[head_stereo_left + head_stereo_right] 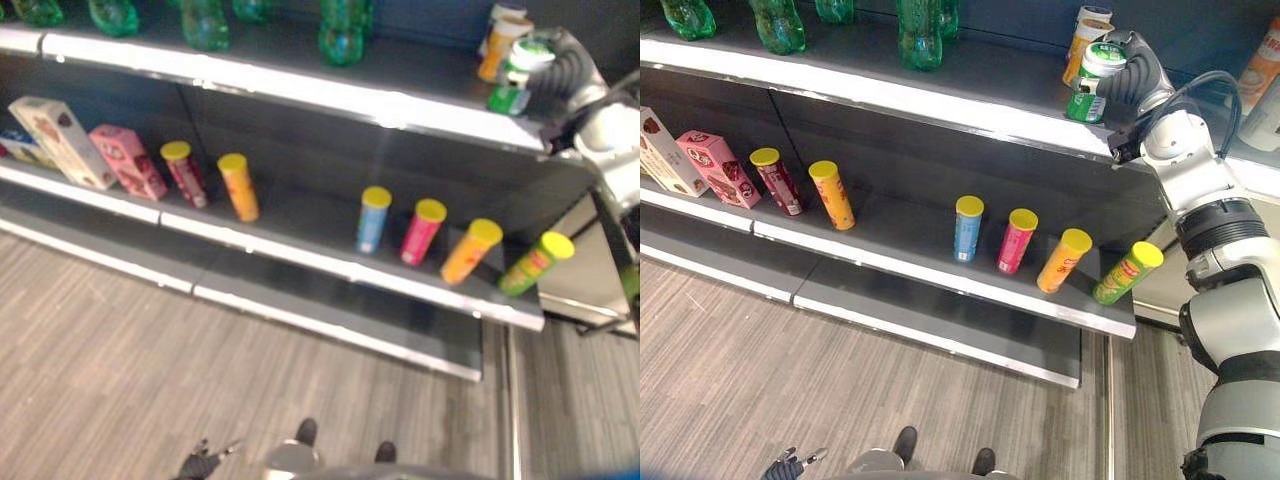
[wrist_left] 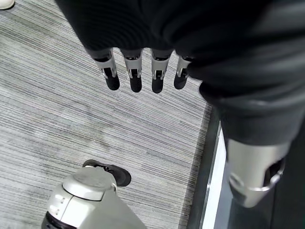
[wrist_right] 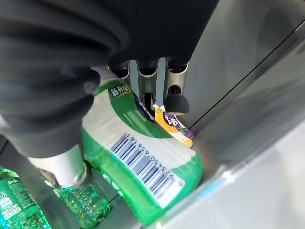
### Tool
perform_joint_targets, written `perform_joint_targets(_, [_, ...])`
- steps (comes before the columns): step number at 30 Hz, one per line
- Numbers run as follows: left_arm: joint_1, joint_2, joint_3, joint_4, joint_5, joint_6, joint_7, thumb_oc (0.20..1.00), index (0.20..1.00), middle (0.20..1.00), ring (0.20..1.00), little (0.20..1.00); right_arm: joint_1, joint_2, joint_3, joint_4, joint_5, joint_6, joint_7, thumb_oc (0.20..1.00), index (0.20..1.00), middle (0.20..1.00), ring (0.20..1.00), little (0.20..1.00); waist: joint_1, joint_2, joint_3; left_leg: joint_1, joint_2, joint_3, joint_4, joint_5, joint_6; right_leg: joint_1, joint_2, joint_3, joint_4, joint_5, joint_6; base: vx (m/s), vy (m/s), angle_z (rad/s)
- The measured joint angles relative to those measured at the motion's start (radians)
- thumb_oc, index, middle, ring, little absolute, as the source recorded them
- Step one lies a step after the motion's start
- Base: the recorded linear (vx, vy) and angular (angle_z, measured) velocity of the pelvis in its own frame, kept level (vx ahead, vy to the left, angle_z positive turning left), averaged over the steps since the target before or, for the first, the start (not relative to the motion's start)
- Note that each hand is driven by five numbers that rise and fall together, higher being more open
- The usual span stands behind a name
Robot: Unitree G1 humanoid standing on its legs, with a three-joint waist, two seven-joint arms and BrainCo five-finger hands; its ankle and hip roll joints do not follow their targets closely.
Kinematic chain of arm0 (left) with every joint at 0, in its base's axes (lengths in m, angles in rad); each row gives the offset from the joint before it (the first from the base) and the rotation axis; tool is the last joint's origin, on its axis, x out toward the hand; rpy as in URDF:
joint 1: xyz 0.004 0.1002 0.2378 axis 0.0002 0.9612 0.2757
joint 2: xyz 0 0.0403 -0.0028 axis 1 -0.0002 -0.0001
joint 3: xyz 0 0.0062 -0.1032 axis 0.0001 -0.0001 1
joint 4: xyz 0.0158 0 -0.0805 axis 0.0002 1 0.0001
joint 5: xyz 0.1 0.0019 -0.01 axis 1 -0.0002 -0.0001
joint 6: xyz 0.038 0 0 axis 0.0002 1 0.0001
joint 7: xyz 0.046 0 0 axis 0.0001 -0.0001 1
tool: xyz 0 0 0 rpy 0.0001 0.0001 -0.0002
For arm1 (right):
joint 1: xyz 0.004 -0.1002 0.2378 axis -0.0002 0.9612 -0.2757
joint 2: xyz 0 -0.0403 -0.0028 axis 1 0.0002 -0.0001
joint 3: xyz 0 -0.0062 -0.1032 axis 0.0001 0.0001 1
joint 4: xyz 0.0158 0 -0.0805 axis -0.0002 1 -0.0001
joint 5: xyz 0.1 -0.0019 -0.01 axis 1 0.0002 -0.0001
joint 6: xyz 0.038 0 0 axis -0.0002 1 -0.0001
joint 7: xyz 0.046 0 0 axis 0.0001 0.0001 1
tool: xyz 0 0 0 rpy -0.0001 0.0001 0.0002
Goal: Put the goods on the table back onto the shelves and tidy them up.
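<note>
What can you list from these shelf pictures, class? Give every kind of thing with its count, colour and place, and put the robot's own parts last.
Green plastic bottles: at least five, green, left and middle of the top shelf.
Green-and-white cup: one, top shelf at the right end, in the right hand.
Orange-and-white cup: one, just behind the green-and-white cup.
Snack tubes: six, all yellow-lidded; dark red, orange, blue, pink, orange and green, along the middle shelf.
Boxes: one pink and one cream beside it, left end of the middle shelf.
Right hand: curled round the green-and-white cup.
Left hand: fingers straight, hanging over the grey floor.
</note>
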Motion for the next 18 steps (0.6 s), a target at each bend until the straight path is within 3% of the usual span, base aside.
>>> perform_joint_targets(18, [0.001, 0.000, 0.000, 0.017, 0.000, 0.000, 0.006, 1.000, 1.000, 1.000, 1.000, 1.000, -0.010, 0.047, -0.009, 0.053, 0.001, 0.001, -0.011, 0.200, 0.200, 0.200, 0.200, 0.200, 0.000, 0.002, -0.008, 0.001, 0.001, 0.008, 0.000, -0.001, -0.001, 0.000, 0.000, 0.004, 0.000, 0.002, -0.003, 0.00, 0.001, 0.00])
